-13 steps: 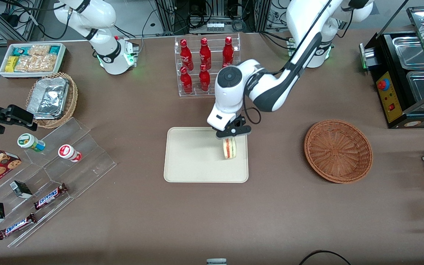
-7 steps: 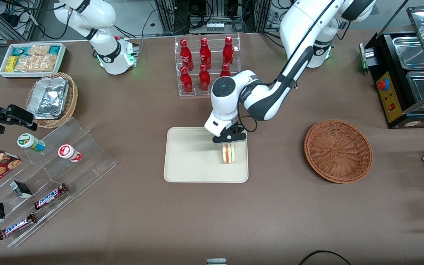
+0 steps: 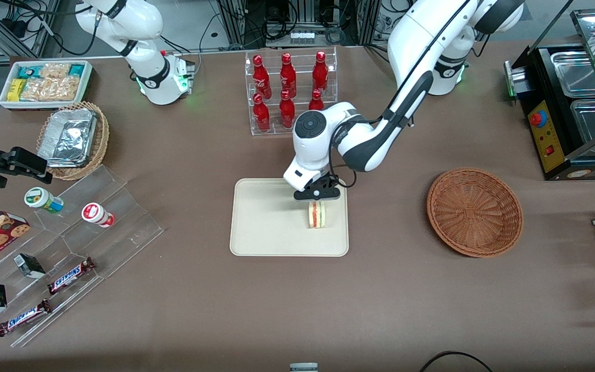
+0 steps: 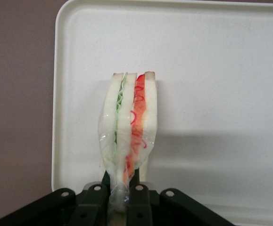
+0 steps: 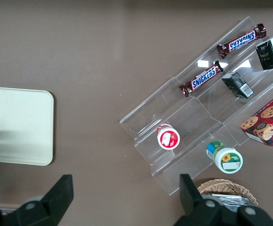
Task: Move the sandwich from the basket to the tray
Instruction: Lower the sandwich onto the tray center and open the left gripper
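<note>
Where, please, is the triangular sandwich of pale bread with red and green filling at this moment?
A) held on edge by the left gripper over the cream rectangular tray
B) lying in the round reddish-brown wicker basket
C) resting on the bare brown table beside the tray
A: the left gripper pinches the sandwich by its wrapper, on edge above the tray, while the basket holds nothing.

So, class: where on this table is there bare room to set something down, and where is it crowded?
Bare: the tray beside the sandwich held in the pincer, the basket, and the tabletop nearer the camera. Crowded: the clear stepped rack toward the parked arm's end.
</note>
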Robot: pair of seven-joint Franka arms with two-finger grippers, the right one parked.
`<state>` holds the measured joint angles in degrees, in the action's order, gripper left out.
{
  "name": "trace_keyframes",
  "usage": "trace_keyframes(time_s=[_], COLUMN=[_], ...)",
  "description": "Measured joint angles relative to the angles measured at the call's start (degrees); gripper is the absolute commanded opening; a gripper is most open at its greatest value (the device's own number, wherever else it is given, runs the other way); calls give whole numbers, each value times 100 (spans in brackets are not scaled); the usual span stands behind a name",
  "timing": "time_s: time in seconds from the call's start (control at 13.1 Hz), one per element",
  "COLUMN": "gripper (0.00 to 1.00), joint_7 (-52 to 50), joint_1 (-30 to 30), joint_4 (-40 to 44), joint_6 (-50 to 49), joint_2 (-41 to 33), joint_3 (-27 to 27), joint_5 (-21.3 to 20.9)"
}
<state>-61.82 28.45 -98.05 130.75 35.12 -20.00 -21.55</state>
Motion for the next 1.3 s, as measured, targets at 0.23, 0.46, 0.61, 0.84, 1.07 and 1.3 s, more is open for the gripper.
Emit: trace_keyframes(time_s=[0.23, 0.46, 0.61, 0.84, 1.07, 1.3], gripper=[1, 6, 85, 100, 100, 100], joint_7=[3, 4, 5, 8, -19, -140], joint_1=[0, 0, 0, -1, -20, -74], joint_4=[0, 1, 1, 12, 129, 318], joint_6=[101, 124, 126, 128, 123, -338], joint_2=[87, 110, 113, 114, 91, -142], joint_3=[10, 30, 39, 56, 66, 80], joint_5=[-10, -12, -12, -15, -14, 44])
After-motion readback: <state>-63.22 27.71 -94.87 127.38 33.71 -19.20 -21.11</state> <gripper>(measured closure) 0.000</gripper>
